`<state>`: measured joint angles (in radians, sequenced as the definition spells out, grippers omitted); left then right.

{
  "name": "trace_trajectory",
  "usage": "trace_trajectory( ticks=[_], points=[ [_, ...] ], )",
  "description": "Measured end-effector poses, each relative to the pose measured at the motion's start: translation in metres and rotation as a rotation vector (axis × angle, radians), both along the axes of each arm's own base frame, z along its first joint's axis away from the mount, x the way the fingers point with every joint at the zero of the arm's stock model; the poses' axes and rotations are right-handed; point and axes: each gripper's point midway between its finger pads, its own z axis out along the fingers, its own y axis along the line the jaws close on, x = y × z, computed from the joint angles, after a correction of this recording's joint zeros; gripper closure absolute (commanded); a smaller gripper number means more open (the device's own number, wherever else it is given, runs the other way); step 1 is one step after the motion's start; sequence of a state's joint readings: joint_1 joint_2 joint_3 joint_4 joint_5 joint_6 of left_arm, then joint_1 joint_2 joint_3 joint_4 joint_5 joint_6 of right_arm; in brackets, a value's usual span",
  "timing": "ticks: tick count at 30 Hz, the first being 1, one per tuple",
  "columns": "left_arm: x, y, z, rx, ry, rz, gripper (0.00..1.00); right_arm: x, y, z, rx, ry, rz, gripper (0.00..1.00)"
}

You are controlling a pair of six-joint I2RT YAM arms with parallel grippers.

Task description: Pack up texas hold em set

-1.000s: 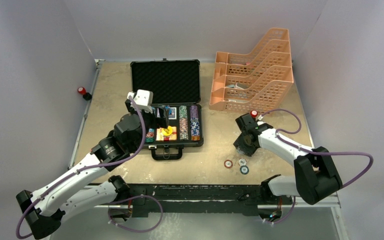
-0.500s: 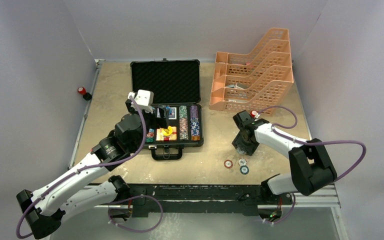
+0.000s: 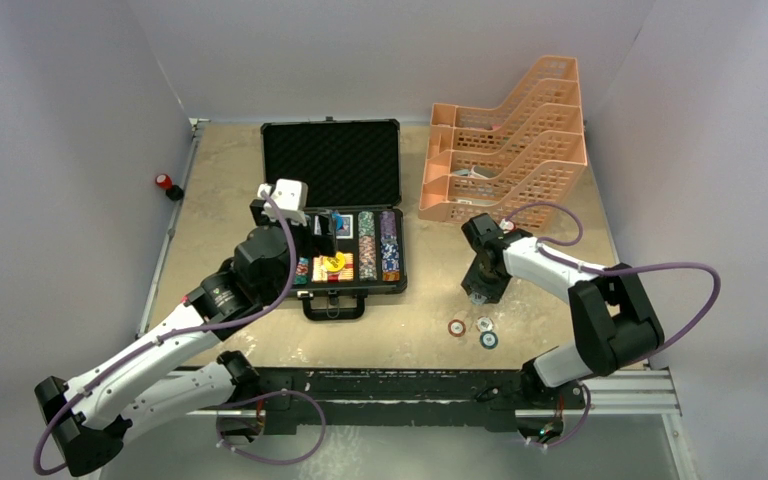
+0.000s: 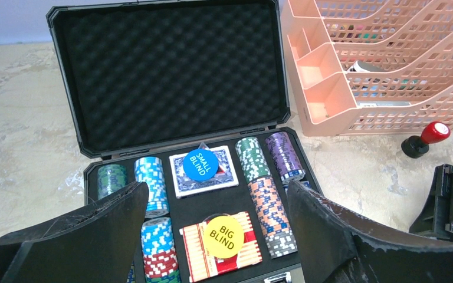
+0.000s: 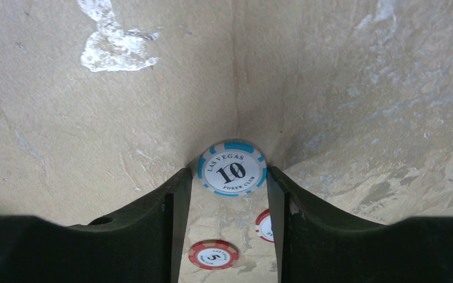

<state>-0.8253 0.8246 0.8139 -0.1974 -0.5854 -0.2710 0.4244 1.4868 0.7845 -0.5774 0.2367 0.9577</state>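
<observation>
Right gripper (image 5: 227, 173) pinching a white-and-blue 10 chip (image 5: 232, 171), showing clearly through its wrist camera, left gripper (image 4: 215, 187) hovering spread wide above open briefcase (image 4: 171, 76) holding chip stacks (image 4: 152, 183), card decks (image 4: 229, 171), dealer buttons (image 4: 223, 234)

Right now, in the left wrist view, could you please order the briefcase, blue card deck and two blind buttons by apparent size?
1. briefcase
2. blue card deck
3. big blind button and small blind button: alike, so unranked.

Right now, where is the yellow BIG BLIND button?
In the left wrist view, the BIG BLIND button lies on the red card deck in the open briefcase, nearer the arms than the SMALL BLIND button.
</observation>
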Motion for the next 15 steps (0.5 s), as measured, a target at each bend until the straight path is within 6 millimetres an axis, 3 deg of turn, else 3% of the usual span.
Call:
trace_trajectory(
  ticks=[5, 9, 15],
  points=[
    [-0.001, -0.002, -0.002, 0.004, 0.007, -0.012, 0.00, 0.002, 0.002, 0.001, 0.002, 0.004, 0.017, 0.63],
    [0.000, -0.009, -0.007, 0.006, 0.025, -0.033, 0.00, 0.003, 0.002, 0.002, 0.006, -0.003, 0.021, 0.63],
    [0.002, -0.038, -0.035, -0.002, 0.123, -0.119, 0.06, 0.005, 0.003, 0.007, 0.011, -0.024, 0.025, 0.63]
  ],
)
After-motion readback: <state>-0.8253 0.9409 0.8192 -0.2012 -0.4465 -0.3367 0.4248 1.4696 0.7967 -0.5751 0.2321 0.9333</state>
